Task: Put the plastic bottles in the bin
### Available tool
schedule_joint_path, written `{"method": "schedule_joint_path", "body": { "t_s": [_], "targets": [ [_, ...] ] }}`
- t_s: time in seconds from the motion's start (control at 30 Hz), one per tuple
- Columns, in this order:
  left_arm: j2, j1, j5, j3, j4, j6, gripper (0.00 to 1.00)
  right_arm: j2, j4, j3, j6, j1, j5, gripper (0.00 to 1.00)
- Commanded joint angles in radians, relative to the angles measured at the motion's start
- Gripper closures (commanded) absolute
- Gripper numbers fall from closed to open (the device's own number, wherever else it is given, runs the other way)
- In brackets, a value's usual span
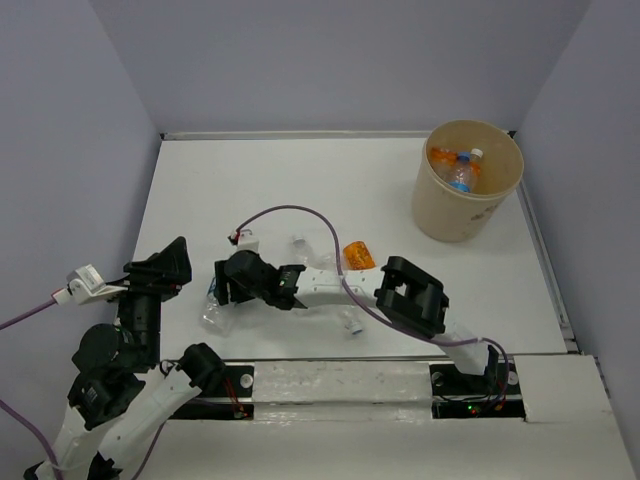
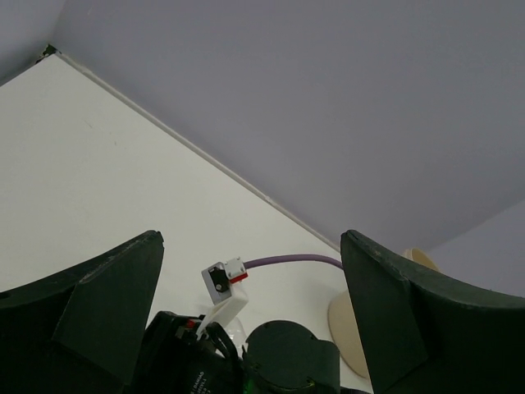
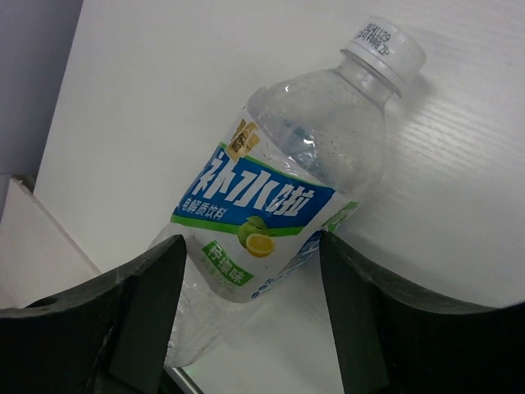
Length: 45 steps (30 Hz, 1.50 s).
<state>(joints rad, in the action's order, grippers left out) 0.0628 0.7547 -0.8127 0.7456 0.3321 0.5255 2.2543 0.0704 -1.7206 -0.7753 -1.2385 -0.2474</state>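
Right fingers (image 3: 143, 316) flank bottle (image 3: 287, 197); wrist view alone shows blue-green lettering.

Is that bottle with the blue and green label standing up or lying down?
Lying down. The bottle rests on its side on the white table, cap pointing away, its lower body between the right arm's fingers.
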Motion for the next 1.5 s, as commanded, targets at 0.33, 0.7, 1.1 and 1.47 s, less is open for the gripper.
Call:
{"method": "schedule_joint_path", "body": {
  "t_s": [0.33, 0.7, 1.1, 1.47],
  "targets": [
    [0.008, -0.023, 0.027, -0.018, -0.062, -0.019, 0.01, -0.067, 0.212, -0.112, 0.332, 0.117, 0.005, 0.13],
    [0.031, -0.061, 0.070, -0.025, -0.084, -0.027, 0.01, -0.001, 0.284, -0.261, 0.269, 0.117, -0.026, 0.00],
    [0.019, -0.064, 0.081, -0.028, -0.090, -0.032, 0.01, 0.205, 0.390, -0.478, 0.274, 0.117, -0.142, 0.00],
    [0.022, -0.071, 0.086, -0.026, -0.090, -0.032, 0.01, 0.215, 0.391, -0.464, 0.291, 0.117, -0.107, 0.10]
  ]
}}
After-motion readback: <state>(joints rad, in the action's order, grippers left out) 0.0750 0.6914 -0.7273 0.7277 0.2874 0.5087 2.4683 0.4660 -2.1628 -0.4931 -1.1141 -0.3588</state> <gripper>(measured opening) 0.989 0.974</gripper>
